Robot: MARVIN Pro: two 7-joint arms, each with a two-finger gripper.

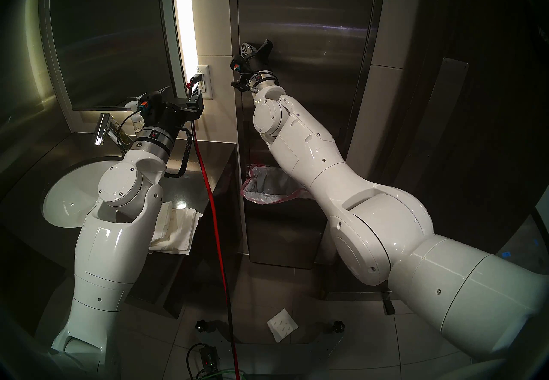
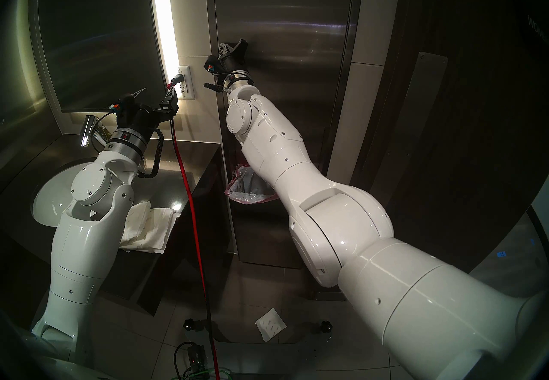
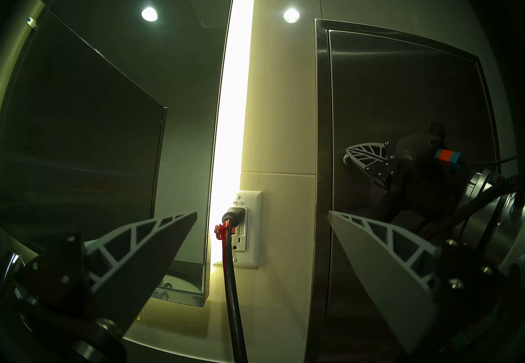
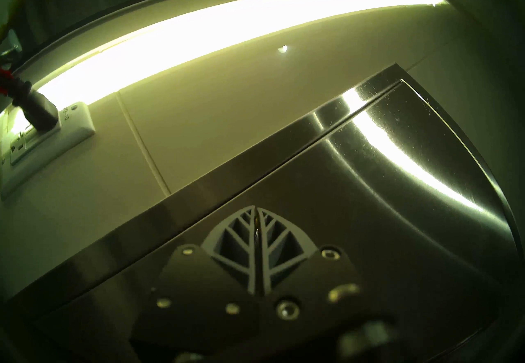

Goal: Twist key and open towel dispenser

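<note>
The right gripper (image 4: 256,212) is pressed together at the left edge of the towel dispenser (image 1: 312,52) door, and only the right wrist view shows what sits between its fingers: a thin brass sliver of the key (image 4: 256,223), pinched in the seam where the two ribbed fingers meet. The left wrist view adds the round silver lock (image 3: 347,159) just left of those fingertips, on the door close to the frame; from the head views the lock and key are hidden behind the gripper. The left gripper (image 3: 261,229) is spread wide and holds nothing, hovering near the white wall outlet (image 1: 204,82), where a red-and-black cable (image 1: 208,180) is plugged in. The head views alone show the room below: a white sink (image 1: 71,192) set in a dark counter (image 1: 190,162), a chrome faucet (image 1: 102,132), folded paper towels (image 1: 175,227) at the counter's near edge, a pink-edged bin liner (image 1: 267,189) in the dispenser's lower part, and one loose towel (image 1: 281,325) on the tiled floor (image 1: 341,349). A bright vertical light strip (image 1: 184,13) stands between the dark mirror (image 1: 110,34) and the dispenser.
</note>
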